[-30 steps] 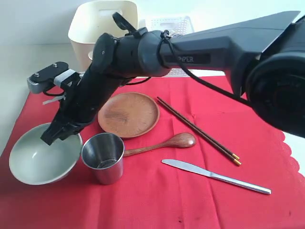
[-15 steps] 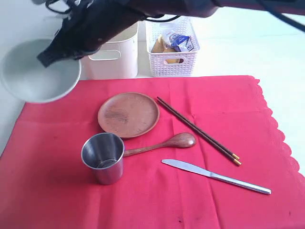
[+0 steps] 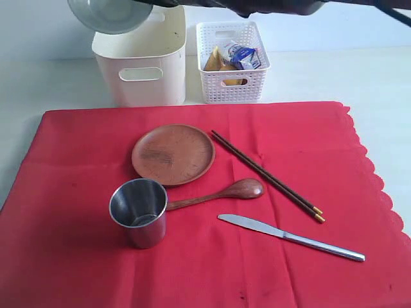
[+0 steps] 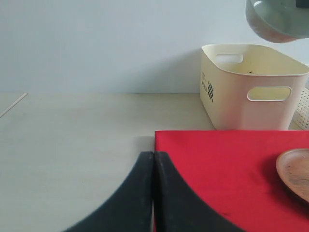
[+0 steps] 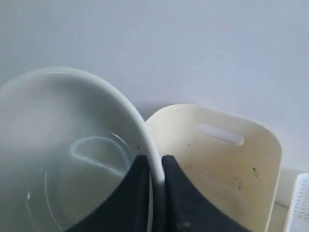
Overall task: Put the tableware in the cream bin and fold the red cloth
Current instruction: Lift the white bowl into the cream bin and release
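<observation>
My right gripper (image 5: 155, 166) is shut on the rim of the pale green-white bowl (image 5: 63, 154), which hangs tilted in the air above the cream bin (image 3: 140, 61); the bowl (image 3: 109, 13) shows at the top left of the exterior view and the bin (image 5: 227, 164) behind it in the right wrist view. On the red cloth (image 3: 192, 269) lie the wooden plate (image 3: 173, 154), steel cup (image 3: 139, 212), wooden spoon (image 3: 218, 194), chopsticks (image 3: 266, 174) and knife (image 3: 289, 237). My left gripper (image 4: 153, 159) is shut and empty, over the cloth's left edge (image 4: 227, 169).
A white lattice basket (image 3: 231, 64) holding food items and a small carton stands right of the cream bin. Pale bare tabletop (image 3: 334, 70) surrounds the cloth. The cloth's scalloped edge (image 3: 379, 186) runs down the right side.
The right arm has lifted the bowl off the cloth's left side and carried it up and back, to above the cream bin. The arm has left most of the exterior view.
</observation>
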Robot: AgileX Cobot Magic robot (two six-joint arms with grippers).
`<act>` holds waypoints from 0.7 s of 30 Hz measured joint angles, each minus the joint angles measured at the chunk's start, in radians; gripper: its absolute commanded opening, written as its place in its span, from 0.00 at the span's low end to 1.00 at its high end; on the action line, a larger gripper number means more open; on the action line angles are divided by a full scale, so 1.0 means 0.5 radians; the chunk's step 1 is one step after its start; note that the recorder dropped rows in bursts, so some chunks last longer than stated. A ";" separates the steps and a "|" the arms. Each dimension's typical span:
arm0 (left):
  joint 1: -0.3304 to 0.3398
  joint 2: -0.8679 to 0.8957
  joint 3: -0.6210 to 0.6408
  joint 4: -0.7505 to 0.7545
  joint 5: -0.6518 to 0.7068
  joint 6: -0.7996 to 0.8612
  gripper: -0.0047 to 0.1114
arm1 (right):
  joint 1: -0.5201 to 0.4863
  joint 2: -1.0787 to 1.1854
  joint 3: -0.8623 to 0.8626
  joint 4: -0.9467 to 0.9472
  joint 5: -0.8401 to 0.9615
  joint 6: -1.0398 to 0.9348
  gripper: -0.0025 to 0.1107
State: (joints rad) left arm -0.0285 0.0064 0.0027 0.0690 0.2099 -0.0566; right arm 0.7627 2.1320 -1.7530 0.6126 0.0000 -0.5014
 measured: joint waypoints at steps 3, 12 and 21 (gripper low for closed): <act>0.000 0.000 0.000 0.000 0.000 0.000 0.05 | -0.008 0.081 -0.047 0.004 -0.048 0.001 0.02; 0.000 0.000 0.000 0.000 0.000 0.000 0.05 | -0.044 0.327 -0.216 0.019 -0.078 0.001 0.02; 0.000 0.000 0.000 0.000 0.000 0.000 0.05 | -0.082 0.451 -0.240 0.041 -0.235 0.000 0.02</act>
State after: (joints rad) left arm -0.0285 0.0064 0.0027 0.0690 0.2099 -0.0566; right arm 0.7218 2.3573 -1.8729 0.6330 -0.1175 -0.5014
